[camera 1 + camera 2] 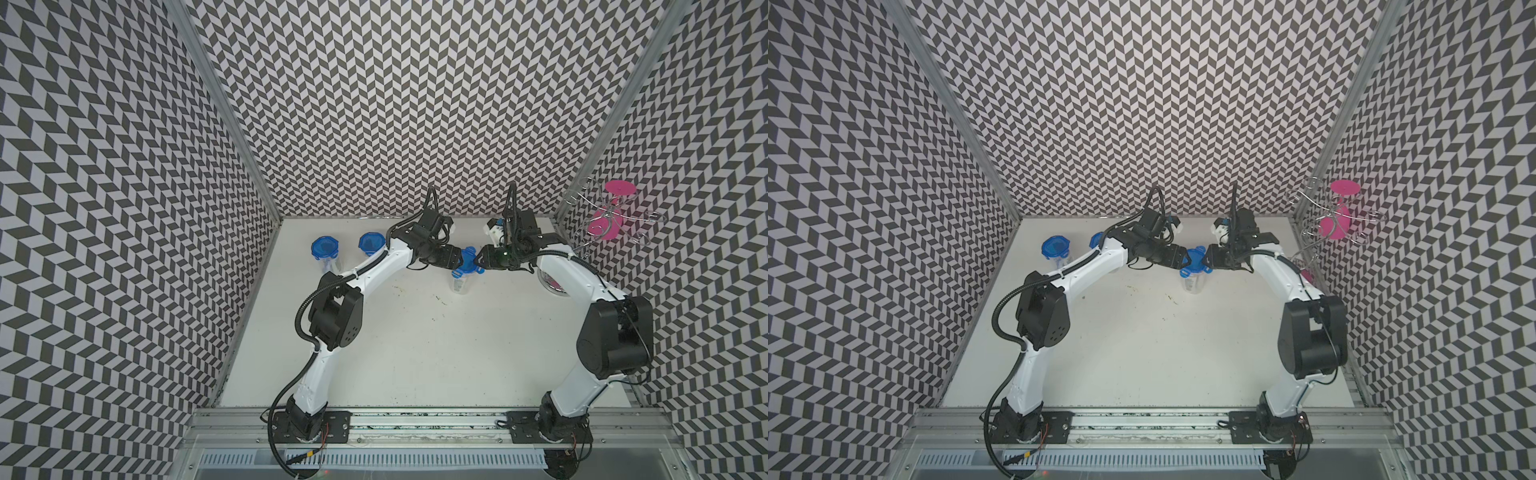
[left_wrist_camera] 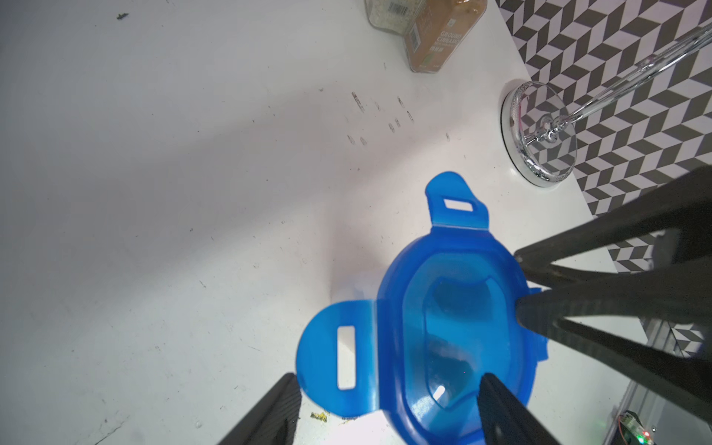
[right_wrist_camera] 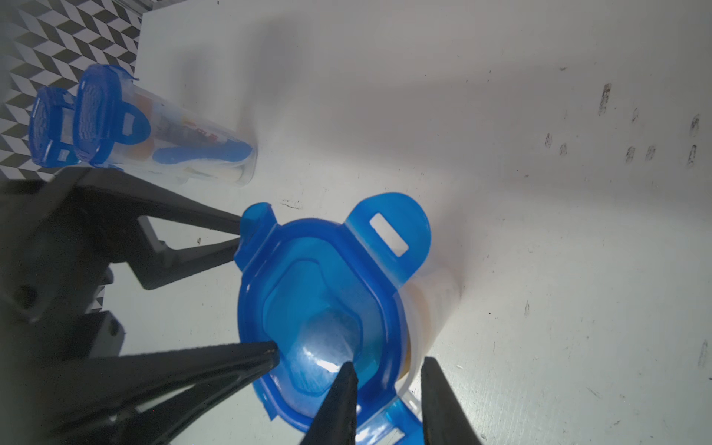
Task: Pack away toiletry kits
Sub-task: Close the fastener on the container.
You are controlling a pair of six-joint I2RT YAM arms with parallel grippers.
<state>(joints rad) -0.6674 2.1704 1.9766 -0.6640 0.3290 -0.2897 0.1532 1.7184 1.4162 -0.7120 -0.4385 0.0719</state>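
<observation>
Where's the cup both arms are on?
In a top view the cup stands mid-table toward the back wall, between the left gripper and right gripper, right of the nearest other lidded cup.

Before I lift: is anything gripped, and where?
Cannot be told: the right gripper brackets the rim of the lid on the middle cup; the left gripper stands open astride a tab.

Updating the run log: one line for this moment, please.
step: lid on centre cup | left claw: open, straddling rim | right claw: opposite rim | other cups: lidded
</observation>
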